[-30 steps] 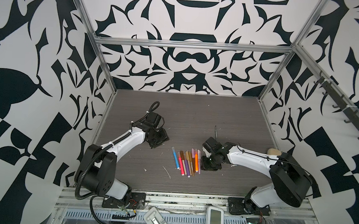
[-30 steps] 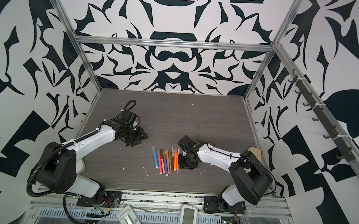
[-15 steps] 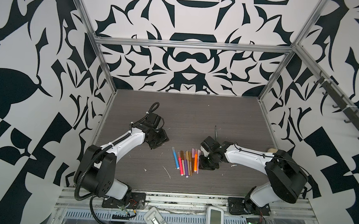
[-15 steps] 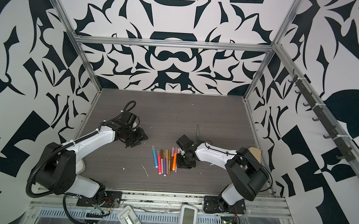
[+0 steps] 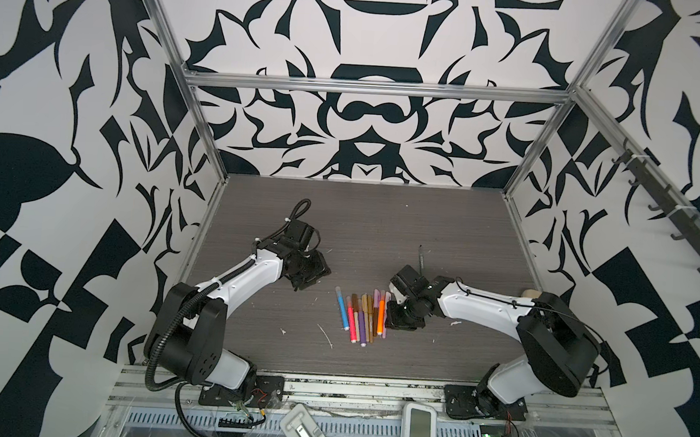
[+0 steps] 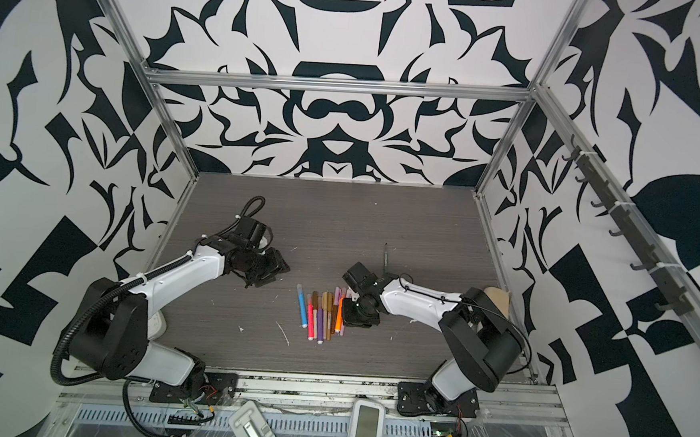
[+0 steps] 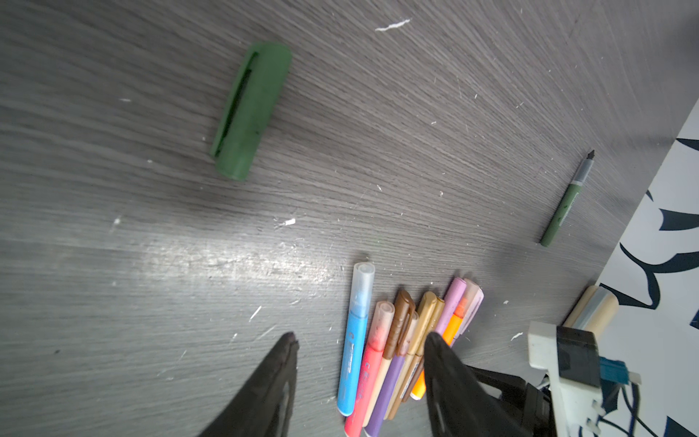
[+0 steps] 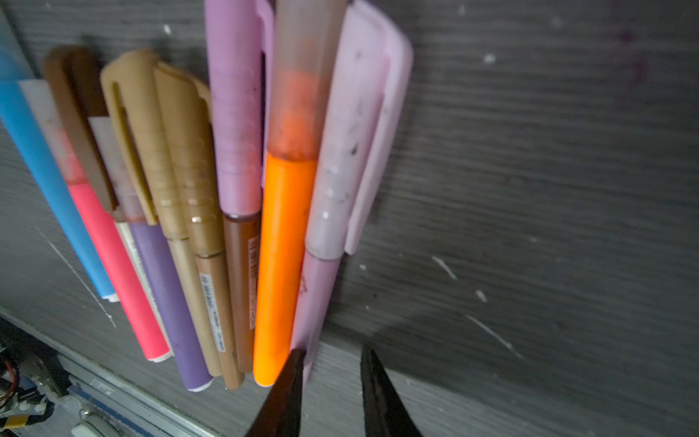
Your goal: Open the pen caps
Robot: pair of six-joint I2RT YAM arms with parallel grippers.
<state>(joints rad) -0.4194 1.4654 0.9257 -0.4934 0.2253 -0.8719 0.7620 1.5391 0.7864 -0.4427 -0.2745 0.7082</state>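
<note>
Right wrist view: the right end effector (image 8: 332, 353), narrow and empty, sits at the tail of the light pink pen (image 8: 316, 299), whose long axis runs straight away to its cap (image 8: 355, 125).

Grey table (image 5: 381, 221), row of capped pens (image 5: 361, 318), green cap (image 7: 251, 109), uncapped green pen (image 7: 565, 202)
</note>
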